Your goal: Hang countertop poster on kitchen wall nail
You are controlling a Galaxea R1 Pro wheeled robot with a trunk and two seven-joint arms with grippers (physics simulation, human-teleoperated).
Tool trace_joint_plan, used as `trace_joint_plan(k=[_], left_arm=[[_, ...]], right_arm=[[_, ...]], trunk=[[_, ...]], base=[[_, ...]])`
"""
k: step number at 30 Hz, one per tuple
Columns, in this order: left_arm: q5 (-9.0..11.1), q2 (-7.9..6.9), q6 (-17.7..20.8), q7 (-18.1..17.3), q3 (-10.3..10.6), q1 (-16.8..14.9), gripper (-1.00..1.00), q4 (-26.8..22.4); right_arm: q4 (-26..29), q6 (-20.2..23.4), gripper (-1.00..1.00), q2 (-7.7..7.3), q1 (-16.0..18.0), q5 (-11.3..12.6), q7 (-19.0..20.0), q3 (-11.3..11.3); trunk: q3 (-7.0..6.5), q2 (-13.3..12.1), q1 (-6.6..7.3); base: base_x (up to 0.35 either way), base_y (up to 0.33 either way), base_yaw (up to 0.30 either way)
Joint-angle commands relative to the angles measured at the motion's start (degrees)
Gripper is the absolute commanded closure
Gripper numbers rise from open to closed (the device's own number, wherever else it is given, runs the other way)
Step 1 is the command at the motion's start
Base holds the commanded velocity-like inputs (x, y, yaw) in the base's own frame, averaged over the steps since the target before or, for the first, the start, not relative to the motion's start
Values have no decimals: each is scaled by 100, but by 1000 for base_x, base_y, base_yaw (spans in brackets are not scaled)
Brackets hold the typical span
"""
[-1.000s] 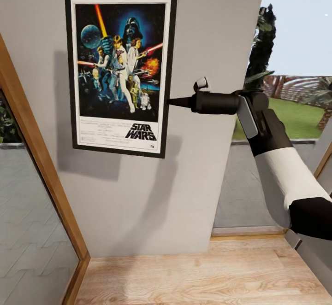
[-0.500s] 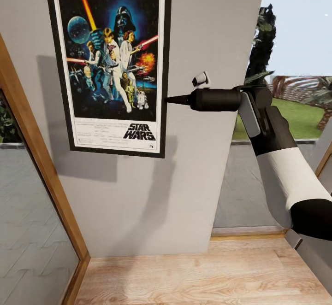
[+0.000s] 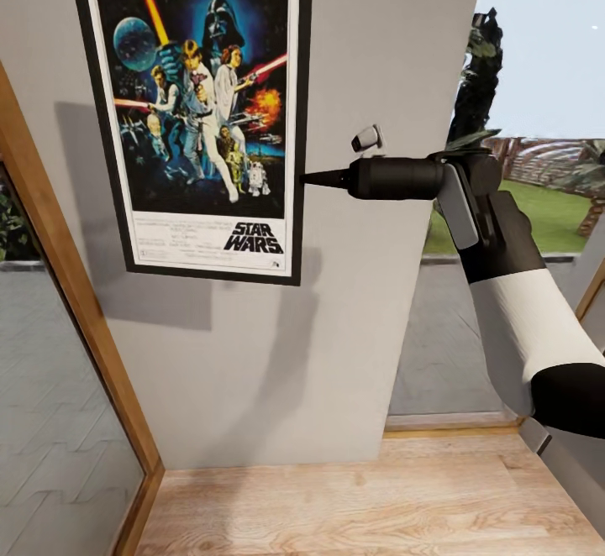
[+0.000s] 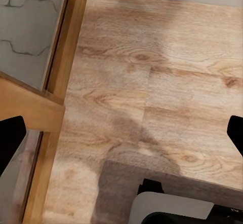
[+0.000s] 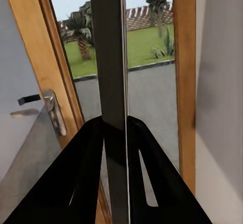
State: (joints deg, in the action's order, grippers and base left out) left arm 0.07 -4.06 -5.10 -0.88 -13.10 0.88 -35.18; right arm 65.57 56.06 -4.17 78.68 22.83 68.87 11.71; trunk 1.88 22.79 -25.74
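Against the grey wall: the poster [image 3: 197,111] stands upright and face-on in the head view, its top edge cut off by the picture's upper border.
Poster look: black frame, white border, colourful film art with "STAR WARS" lettering low on the right.
Poster edge-on: in the right wrist view the poster [image 5: 112,82] is a dark vertical slat running up between the two black fingers [image 5: 81,178].
Poster shadow: a soft grey shadow falls on the wall [image 3: 353,304] to its left and below it.
Right gripper: the right gripper [image 3: 309,178] meets the poster's right edge about two thirds of the way down; its tips are pressed onto the frame, pinching it.
Right arm: the black and white forearm [image 3: 512,304] reaches in from the right, slanting upward, with the wrist pointing left.
Gripper fitting: a small white and dark knob [image 3: 366,139] juts out just above the gripper's barrel; it looks to be part of the gripper.
Left gripper: the left gripper [image 4: 121,133] hangs over the wooden floor [image 4: 167,82], its dark fingertips [image 4: 10,135] spread wide apart at opposite sides of the wrist view, holding nothing.
Left side: a wooden frame [image 3: 80,304] with glass stands left of the wall.
Right side: a glass door shows lawn [image 3: 546,216] and dark trees [image 3: 475,77] outside; a metal door handle [image 5: 53,110] sits on a frame [image 5: 38,62] in the right wrist view.
Floor: light wood planks [image 3: 353,501] lie near the wall's foot.
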Motion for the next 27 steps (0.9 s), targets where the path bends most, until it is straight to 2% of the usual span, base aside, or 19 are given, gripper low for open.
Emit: trace_joint_plan(k=[1,17,25,27], left_arm=[[1,2,-9,-9,-8,0,-100,-6],[-4,2,-9,-9,-8,0,-100,-5],[-3,2,-6,-9,-8,0,-100,-2],[-2,2,-8,-9,-8,0,-100,-3]], right_arm=[[-2,37,100,-4,7,27,13,8],[9,37,100,-13,7,23,12,4],[9,35,100,-13,7,20,13,-2],[9,32,100,-70,7,21,13,-2]], trunk=[[12,12,-4],[12,12,-4],[12,12,-4],[12,12,-4]], base=[[0,0,0],[13,0,0],[236,0,0],[213,0,0]])
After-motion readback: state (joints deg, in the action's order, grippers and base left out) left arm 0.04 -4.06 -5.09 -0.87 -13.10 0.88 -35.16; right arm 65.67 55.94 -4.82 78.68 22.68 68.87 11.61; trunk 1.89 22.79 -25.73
